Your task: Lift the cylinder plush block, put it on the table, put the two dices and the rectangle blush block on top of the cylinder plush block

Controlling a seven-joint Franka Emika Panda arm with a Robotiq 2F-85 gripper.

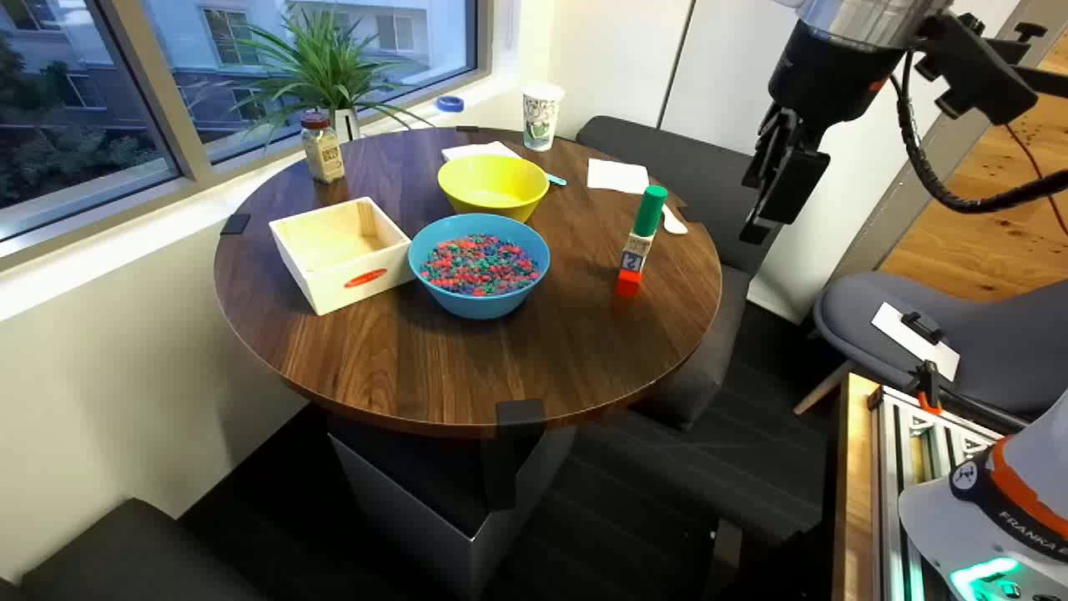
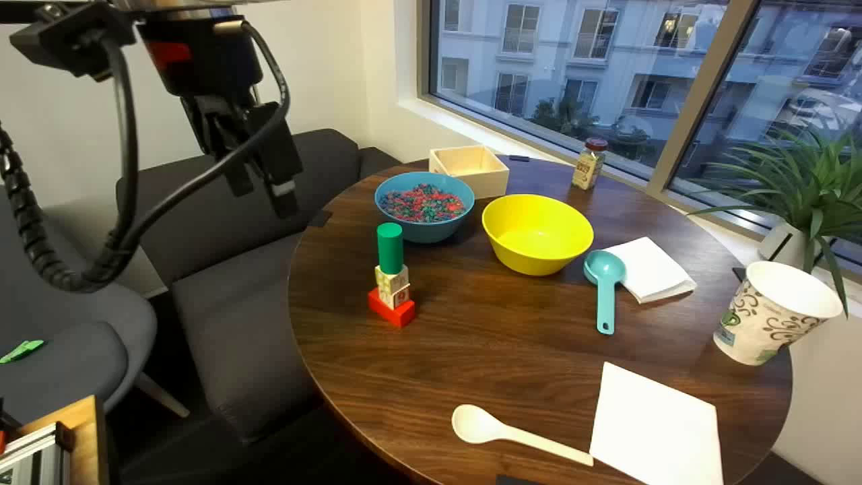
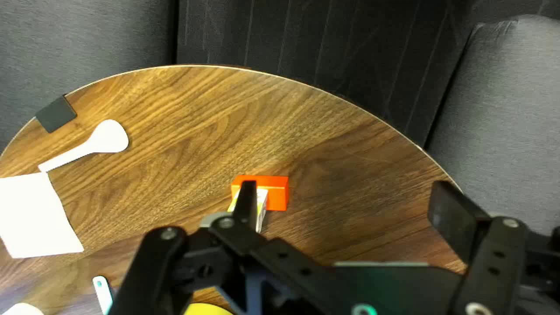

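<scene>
On the brown round table (image 1: pixel 467 367) stands a small tower, seen in both exterior views. Its base is the red rectangle block (image 2: pixel 392 310). Above that sit the two dice, a lower die (image 2: pixel 397 296) and an upper die (image 2: pixel 391 278). The green cylinder block (image 2: pixel 390 249) stands upright on top. My gripper (image 2: pixel 262 195) hangs in the air off to one side of the tower, touching nothing. In the wrist view the gripper (image 3: pixel 344 188) is wide open and nothing lies between its fingers. There, one finger (image 3: pixel 248 197) partly covers the dice and red block; the green cylinder is hidden.
A blue bowl (image 1: pixel 444 294) of coloured beads, a yellow bowl (image 2: pixel 539 259) and a wooden box (image 1: pixel 359 288) stand together. Elsewhere on the table are a white spoon (image 2: pixel 479 424), teal scoops (image 2: pixel 605 296), a napkin (image 2: pixel 660 431), a paper cup (image 2: pixel 768 323) and a spice jar (image 1: pixel 323 154).
</scene>
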